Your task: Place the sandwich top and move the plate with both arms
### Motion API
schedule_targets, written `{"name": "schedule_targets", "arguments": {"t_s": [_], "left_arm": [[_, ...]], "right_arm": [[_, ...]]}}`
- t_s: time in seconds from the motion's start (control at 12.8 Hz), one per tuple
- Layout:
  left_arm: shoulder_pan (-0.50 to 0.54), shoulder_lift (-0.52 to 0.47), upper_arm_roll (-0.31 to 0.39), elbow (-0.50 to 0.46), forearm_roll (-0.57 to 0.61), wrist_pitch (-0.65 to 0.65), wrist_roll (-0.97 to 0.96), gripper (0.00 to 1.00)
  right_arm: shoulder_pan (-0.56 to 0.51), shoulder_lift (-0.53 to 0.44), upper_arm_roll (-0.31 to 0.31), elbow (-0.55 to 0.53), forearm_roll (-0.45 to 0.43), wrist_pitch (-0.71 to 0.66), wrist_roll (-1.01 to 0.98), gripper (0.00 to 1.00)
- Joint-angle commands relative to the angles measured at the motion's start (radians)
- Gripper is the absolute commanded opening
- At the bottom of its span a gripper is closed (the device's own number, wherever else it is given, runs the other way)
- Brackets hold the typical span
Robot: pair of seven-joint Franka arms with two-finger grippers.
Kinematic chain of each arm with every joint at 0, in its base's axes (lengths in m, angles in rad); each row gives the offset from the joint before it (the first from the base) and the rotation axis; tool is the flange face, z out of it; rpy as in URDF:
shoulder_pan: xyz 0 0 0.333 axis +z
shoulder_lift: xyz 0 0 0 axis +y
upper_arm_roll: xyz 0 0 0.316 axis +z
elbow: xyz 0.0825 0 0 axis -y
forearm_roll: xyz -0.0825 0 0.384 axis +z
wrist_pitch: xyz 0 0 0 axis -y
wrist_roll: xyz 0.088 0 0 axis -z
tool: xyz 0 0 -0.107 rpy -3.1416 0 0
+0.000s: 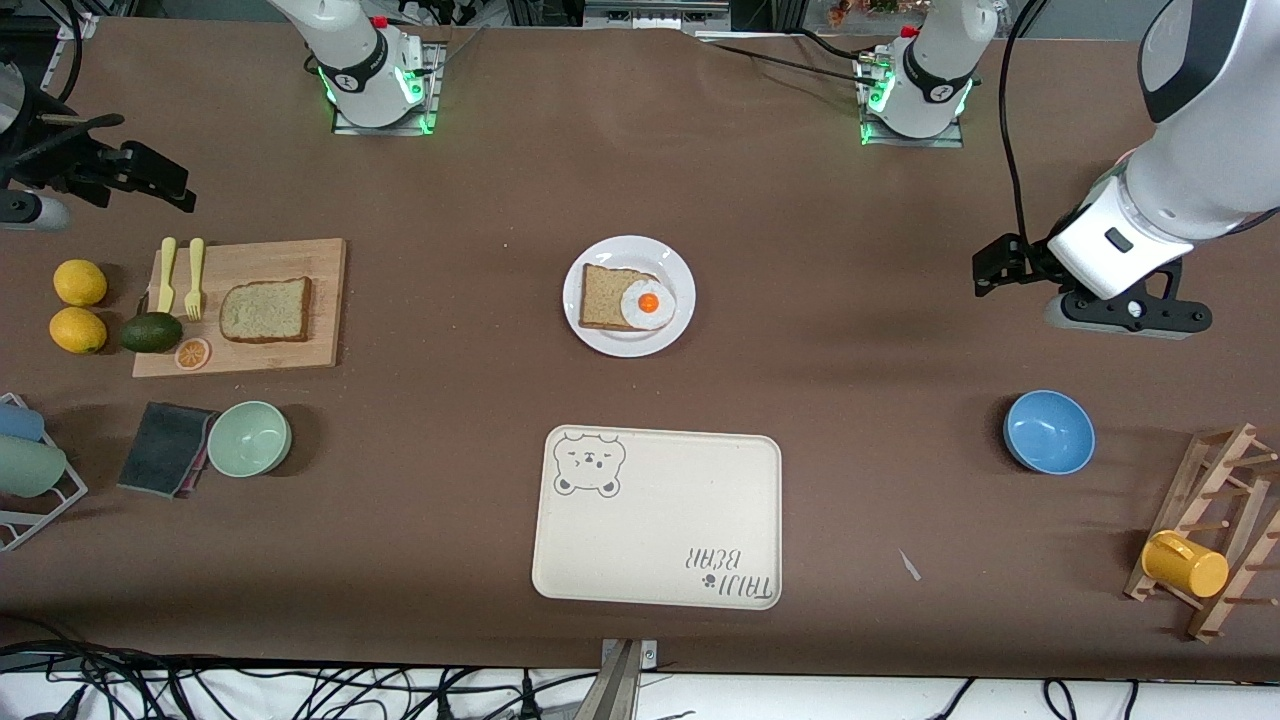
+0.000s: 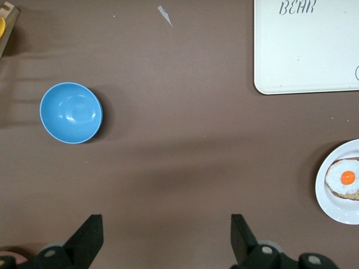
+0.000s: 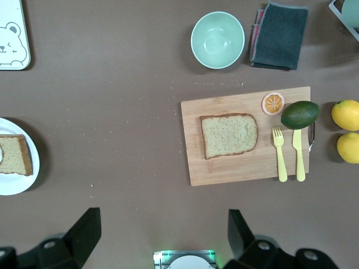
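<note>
The sandwich top (image 1: 265,310) (image 3: 229,135), a pale speckled slice with a brown crust, lies flat on a wooden board (image 1: 300,262) toward the right arm's end of the table. The round white plate (image 1: 625,342) (image 2: 336,212) sits mid-table and carries a darker slice (image 1: 603,297) with a fried egg (image 1: 648,303). My left gripper (image 2: 166,219) (image 1: 1128,318) hangs open and empty over bare table, between the plate and the blue bowl. My right gripper (image 3: 165,216) is also open and empty, above bare table between the board and the arm's own base.
A cream bear-print tray (image 1: 655,520) lies nearer the front camera than the plate. A blue bowl (image 1: 1048,432) and a wooden rack with a yellow mug (image 1: 1185,563) stand toward the left arm's end. Green bowl (image 1: 249,438), dark cloth (image 1: 165,448) and lemons (image 1: 79,282) surround the board; avocado (image 1: 152,332) and cutlery (image 1: 194,275) lie on it.
</note>
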Motion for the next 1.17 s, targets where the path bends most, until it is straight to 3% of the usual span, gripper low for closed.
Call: {"name": "schedule_targets", "arguments": {"t_s": [0.0, 1.09], "left_arm": [[0.003, 0.001, -0.011, 0.021, 0.029, -0.024, -0.001, 1.00], [0.003, 0.002, -0.008, 0.021, 0.032, -0.021, -0.014, 1.00]], "right_arm": [[0.000, -0.013, 0.000, -0.014, -0.004, 0.006, -0.012, 1.00], [0.000, -0.013, 0.000, -0.014, -0.004, 0.006, -0.013, 1.00]]}}
